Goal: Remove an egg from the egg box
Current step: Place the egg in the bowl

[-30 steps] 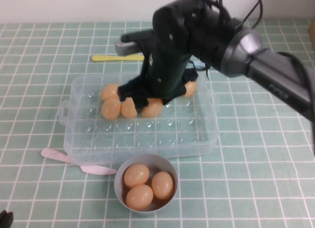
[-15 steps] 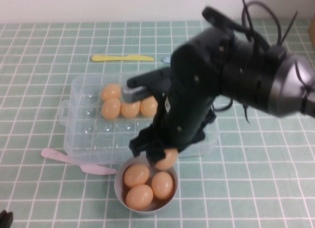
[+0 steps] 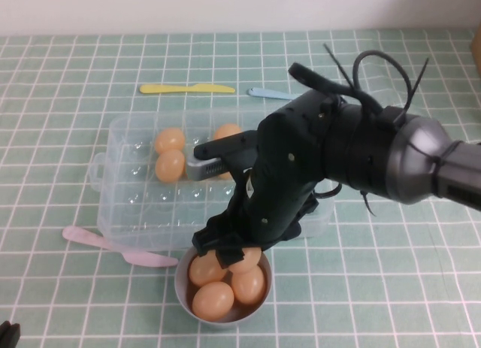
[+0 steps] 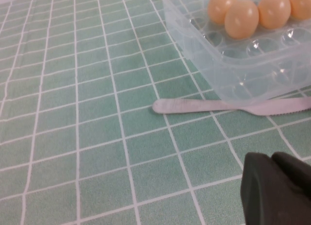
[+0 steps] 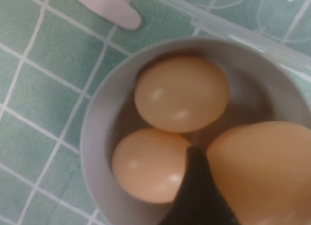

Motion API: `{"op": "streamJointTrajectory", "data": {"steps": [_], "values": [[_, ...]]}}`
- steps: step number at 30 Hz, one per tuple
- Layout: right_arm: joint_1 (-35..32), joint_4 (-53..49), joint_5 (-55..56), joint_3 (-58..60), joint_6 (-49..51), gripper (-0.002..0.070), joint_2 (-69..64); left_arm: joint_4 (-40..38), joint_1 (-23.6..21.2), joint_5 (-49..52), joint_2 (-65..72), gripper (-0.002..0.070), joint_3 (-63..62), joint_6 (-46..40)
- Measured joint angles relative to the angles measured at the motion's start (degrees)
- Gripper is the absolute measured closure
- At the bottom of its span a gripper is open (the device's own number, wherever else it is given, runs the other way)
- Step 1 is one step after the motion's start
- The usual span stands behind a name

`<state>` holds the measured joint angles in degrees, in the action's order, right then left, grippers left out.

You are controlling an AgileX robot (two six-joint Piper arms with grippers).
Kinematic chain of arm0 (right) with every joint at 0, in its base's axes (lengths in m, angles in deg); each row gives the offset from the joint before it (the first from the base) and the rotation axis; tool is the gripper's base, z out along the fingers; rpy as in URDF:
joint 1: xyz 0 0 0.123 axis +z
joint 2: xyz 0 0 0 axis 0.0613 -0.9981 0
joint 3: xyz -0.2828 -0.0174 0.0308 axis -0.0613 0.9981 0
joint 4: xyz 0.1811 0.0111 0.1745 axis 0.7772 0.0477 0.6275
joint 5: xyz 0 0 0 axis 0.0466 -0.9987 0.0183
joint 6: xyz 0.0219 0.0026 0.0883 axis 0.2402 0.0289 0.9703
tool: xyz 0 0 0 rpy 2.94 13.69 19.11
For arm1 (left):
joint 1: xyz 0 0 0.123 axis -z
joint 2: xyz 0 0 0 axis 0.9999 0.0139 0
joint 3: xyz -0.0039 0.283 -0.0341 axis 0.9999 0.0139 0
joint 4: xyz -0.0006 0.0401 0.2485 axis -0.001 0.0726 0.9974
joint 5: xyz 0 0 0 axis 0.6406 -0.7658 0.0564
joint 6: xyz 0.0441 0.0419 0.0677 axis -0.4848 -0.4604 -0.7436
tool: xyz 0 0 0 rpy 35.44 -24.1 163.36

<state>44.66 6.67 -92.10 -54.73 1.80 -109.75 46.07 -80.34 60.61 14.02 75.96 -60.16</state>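
My right gripper point(image 3: 239, 255) is shut on a tan-orange egg point(image 3: 248, 258) and holds it just over the grey-blue bowl point(image 3: 183, 288), at the near side of the clear egg box point(image 3: 143, 216). In the right wrist view the held egg point(image 5: 265, 171) fills the corner beside one dark finger point(image 5: 198, 191), above two bowl eggs. Three eggs show in the box's far cells, two of them point(image 3: 170, 166) at the left; the arm hides other cells. My left gripper point(image 4: 278, 191) is shut and empty, low over the table left of the box point(image 4: 252, 69).
A pink plastic knife point(image 3: 113, 246) lies against the box's near left side. A yellow knife point(image 3: 186, 88) and a pale blue utensil point(image 3: 270, 94) lie beyond the box. The bowl holds three other eggs, one at its front point(image 3: 214, 300).
My right gripper has lifted an egg from the box's far cells, carried it across the box toward me and lowered it over the bowl. The left arm has not moved.
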Motion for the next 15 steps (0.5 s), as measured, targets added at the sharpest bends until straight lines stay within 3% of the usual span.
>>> {"op": "streamJointTrajectory", "data": {"steps": [10, 15], "values": [[0.0, 0.0, 3.6, 0.0, 0.0, 0.0255, -3.1, 0.0, 0.0, 0.0, 0.0, 0.0679, 0.0, 0.0], [0.0, 0.0, 4.0, 0.0, 0.0, 0.022, -3.4, 0.0, 0.0, 0.0, 0.0, 0.0679, 0.0, 0.0]]}}
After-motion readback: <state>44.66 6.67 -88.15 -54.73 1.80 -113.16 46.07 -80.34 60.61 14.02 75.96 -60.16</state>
